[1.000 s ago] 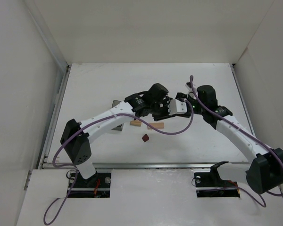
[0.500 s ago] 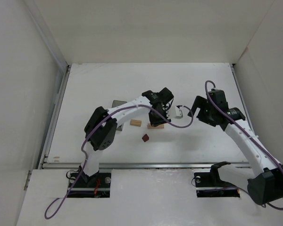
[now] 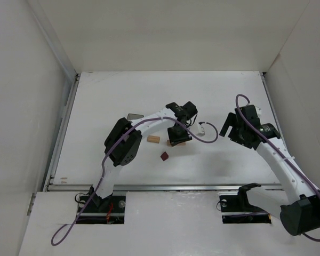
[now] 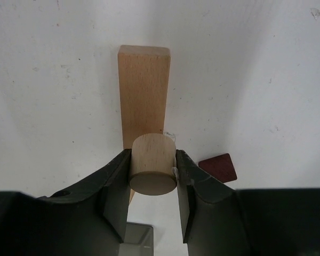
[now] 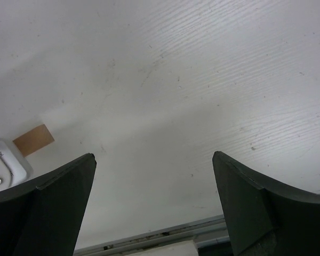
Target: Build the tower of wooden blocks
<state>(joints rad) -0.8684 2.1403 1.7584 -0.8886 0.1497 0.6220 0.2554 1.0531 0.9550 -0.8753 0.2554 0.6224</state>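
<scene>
Clamps a tan cylinder (image 4: 152, 165) in the left end effector (image 3: 177, 136) just above the left end of the pale plank (image 4: 144, 90), flat on the counter (image 4: 266, 80), long axis running left to right, with the right end effector (image 5: 153, 157) wide open, empty, well apart.

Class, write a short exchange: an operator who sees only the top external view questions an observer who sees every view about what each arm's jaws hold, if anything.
Operator: From above I cannot see between the left jaws. Do they hold anything?
Observer: Yes. The left wrist view shows them shut on a short pale wooden cylinder, poised over one end of the plank.
Operator: And the right jaws, off to the side?
Observer: The right wrist view shows them wide open with nothing in them. Only bare table shows between them.
</scene>
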